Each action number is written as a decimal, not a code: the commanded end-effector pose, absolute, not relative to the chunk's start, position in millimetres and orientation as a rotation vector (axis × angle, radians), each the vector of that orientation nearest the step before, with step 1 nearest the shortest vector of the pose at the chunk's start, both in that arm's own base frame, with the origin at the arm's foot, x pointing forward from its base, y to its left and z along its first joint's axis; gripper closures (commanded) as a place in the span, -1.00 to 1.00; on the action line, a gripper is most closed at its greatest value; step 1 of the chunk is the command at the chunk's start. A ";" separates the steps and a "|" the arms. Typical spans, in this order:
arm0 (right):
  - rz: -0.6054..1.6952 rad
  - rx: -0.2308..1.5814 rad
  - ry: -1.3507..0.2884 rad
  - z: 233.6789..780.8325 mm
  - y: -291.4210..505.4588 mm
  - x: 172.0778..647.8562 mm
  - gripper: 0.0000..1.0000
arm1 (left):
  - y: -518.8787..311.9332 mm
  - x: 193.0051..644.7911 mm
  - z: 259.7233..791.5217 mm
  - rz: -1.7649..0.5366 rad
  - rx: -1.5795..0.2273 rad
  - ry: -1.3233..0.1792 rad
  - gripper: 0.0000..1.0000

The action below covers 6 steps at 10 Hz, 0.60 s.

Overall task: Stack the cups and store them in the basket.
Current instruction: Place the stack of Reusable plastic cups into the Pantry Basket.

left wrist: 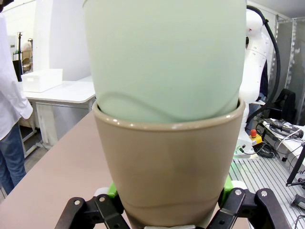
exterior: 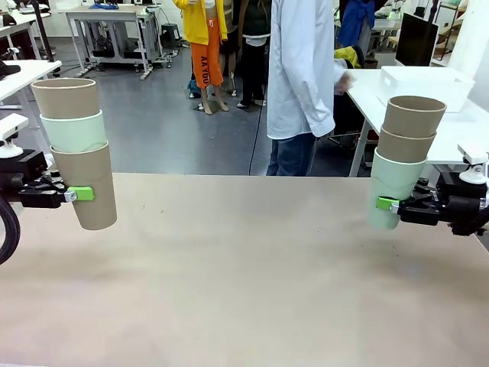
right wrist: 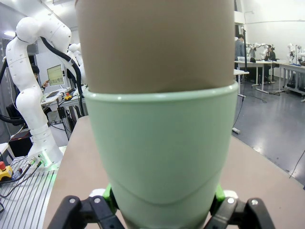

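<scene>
- Front view: the left jaws are clenched on the bottom brown cup [exterior: 90,191] of the left stack [exterior: 76,153], near the desk's [exterior: 244,275] left edge. It seems to hang clear of the desk, though you can't be sure from this angle.
- A middle mint cup [exterior: 72,131] is nested in that brown one, and a top brown cup [exterior: 65,97] sits in the mint one.
- The right jaws grip the bottom mint cup [exterior: 396,183] of the right stack [exterior: 405,153], near the desk's right edge. Two upper brown cups [exterior: 412,118] are nested above it.
- The basket [exterior: 428,88] stands on a white table [exterior: 367,84] beyond the desk's far right corner. A person [exterior: 302,76] stands past the desk's far edge, one hand toward that table.
- Left wrist view: you see the green pads [left wrist: 113,191] pressed to the bottom brown cup [left wrist: 167,162] on both sides, the middle mint cup [left wrist: 167,57] rising out of it. The desk [left wrist: 62,176] runs beneath, and the basket [left wrist: 42,79] sits beyond its far end.
- Right wrist view: the pads [right wrist: 108,193] clamp the bottom mint cup [right wrist: 162,148], with a brown cup [right wrist: 152,43] seated in its rim, over the desk [right wrist: 257,176].
</scene>
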State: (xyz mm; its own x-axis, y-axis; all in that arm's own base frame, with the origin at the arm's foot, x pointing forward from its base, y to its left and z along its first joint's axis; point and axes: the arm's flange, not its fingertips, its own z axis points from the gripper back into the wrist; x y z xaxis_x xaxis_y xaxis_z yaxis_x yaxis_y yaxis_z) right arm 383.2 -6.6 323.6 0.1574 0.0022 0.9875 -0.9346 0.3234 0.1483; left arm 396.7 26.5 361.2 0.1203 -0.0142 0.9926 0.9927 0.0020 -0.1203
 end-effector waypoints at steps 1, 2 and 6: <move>0.873 1.013 -1.223 327.2 -6.4 383.7 -0.67 | 25.5 396.3 364.9 -1.126 -1.264 -1.117 -0.72; 0.873 1.013 -1.223 327.2 -6.4 383.7 -0.67 | 25.5 396.3 364.9 -1.126 -1.264 -1.117 -0.72; 0.873 1.013 -1.223 327.2 -6.4 383.7 -0.67 | 25.5 396.3 364.9 -1.126 -1.264 -1.117 -0.72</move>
